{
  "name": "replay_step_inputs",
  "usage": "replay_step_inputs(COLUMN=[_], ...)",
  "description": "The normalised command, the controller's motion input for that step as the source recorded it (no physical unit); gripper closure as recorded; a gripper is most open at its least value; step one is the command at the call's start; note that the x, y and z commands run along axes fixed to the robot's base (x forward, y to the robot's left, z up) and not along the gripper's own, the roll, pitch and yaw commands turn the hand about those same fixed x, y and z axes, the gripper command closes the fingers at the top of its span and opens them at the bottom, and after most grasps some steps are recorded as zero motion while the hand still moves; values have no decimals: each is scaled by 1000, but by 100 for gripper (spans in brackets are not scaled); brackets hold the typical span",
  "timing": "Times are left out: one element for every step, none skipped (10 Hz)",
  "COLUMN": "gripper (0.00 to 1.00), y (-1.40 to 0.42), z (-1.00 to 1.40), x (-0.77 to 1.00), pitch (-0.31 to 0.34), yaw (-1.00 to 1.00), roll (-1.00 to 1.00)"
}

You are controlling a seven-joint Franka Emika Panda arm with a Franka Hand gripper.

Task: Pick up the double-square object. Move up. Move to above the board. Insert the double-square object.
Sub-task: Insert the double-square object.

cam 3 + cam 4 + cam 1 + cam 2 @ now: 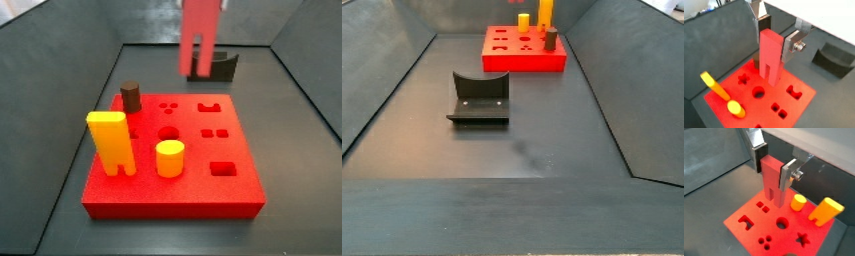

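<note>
My gripper [776, 42] is shut on the double-square object [771, 60], a tall salmon-pink block with two square legs pointing down. Both wrist views show it upright between the silver fingers [789, 175], well above the bright-red board [797, 107]. In a side view the double-square object [201, 40] hangs high over the far edge of the board [174, 195], and the gripper is cut off at the top of that frame. The board also shows in a wrist view [754, 225] and far away in a side view [523, 62], where only the tips of the held block's legs show at the top edge.
A yellow-orange two-legged block [107, 140], a yellow cylinder [170, 158] and a dark brown peg [131, 95] stand in the board. The fixture [480, 97] stands on the dark floor beside the board. Grey walls enclose the floor.
</note>
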Motion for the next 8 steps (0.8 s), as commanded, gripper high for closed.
replay_step_inputs(gripper=[100, 100, 100, 100, 100, 100, 100, 100], y=[-120, -60, 0, 0, 0, -51, -46, -6], z=[-600, -643, -643, -577, 0, -257, -734, -734], x=[1000, 1000, 1000, 680, 11, 0, 0, 0], pitch=[34, 44, 20, 0, 23, 0, -17, -19], yaw=[0, 0, 37, 91, 0, 0, 129, 154], roll=[13, 21, 24, 41, 0, 27, 53, 110])
